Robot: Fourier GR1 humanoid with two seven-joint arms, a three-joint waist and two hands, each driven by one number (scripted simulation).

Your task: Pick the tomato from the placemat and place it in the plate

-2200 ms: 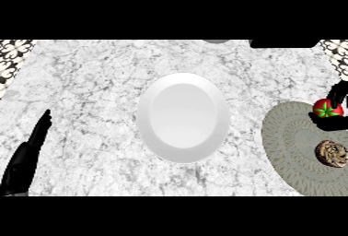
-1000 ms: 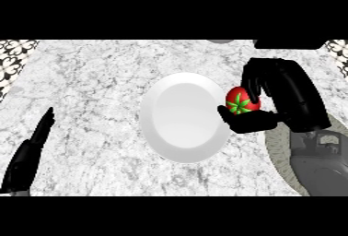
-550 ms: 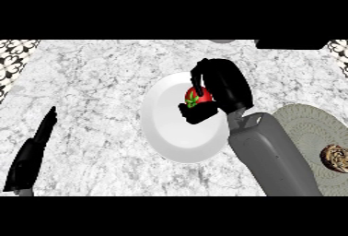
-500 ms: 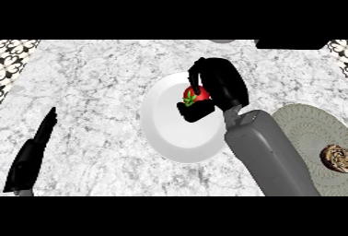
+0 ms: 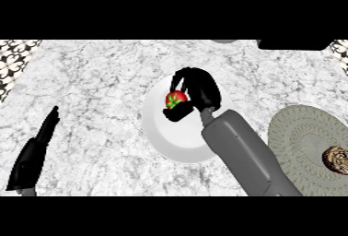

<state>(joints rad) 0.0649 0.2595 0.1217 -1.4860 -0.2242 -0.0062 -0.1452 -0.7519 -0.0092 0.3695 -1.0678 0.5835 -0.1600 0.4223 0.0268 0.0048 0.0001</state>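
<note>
Tomato (image 5: 175, 98), red with a green stalk top, is gripped by the right hand (image 5: 200, 87) over the upper part of a white plate (image 5: 170, 140); whether it touches the plate cannot be told. A marbled white and grey counter (image 5: 95, 78) is seen from steeply above. A grey right forearm (image 5: 245, 152) is stretched from the lower edge up across the plate's right side. A round greenish placemat (image 5: 302, 138) is laid at the right, near the plate, which is set mid-counter. The black left hand (image 5: 37, 152) is rested at the left edge, fingers straight. The black right hand's fingers are curled round the tomato. A small brown round item (image 5: 336, 158) is placed on the placemat's right part.
</note>
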